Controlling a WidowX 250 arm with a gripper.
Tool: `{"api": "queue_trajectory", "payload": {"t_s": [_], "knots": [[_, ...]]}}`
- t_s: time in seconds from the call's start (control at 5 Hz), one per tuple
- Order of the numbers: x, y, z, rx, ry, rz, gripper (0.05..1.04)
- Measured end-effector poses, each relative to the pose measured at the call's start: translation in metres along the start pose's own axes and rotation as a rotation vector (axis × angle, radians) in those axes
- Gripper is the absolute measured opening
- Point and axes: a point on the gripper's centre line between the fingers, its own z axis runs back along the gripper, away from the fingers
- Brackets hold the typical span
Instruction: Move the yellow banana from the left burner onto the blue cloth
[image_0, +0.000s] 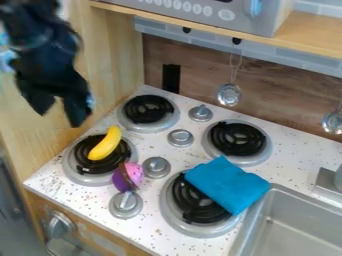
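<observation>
Camera view: up in the left corner, the arm (43, 45) is coming in from the top, and its black gripper (60, 119) is hanging in front of the wooden panel (107, 55). Its two fingers are standing spread, with the panel showing through the gap. Down and to the right of them, well apart, the banana (105, 144) is lying aslant on the front left burner (127, 170) of the stovetop (294, 155). Its upper end is pointing towards the back.

Just right of the banana, the purple-and-pink toy (126, 177) is sitting at that burner's edge, between the burner and two knobs, the nearer (125, 204) standing close to the front edge. A folded blue cloth (228, 184) is draping over the front right burner (175, 212), with one corner reaching towards the sink (294, 227). From where I'm standing, two bare burners are showing along the back, and a small ladle (229, 95) is hanging against the wall (207, 67) behind them.
</observation>
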Motion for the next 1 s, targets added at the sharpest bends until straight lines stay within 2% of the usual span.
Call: {"api": "queue_trajectory", "payload": {"t_s": [0.2, 0.4, 0.6, 0.8, 1.0], "knots": [[0.025, 0.002, -0.032, 0.007, 0.023, 0.015, 1.0], [0.033, 0.009, -0.063, 0.033, 0.045, 0.028, 1.0], [0.037, 0.021, -0.087, 0.101, 0.082, 0.043, 1.0], [0.046, 0.027, -0.103, 0.162, 0.111, 0.041, 1.0], [0.058, 0.033, -0.113, 0.178, 0.12, 0.041, 1.0]]}}
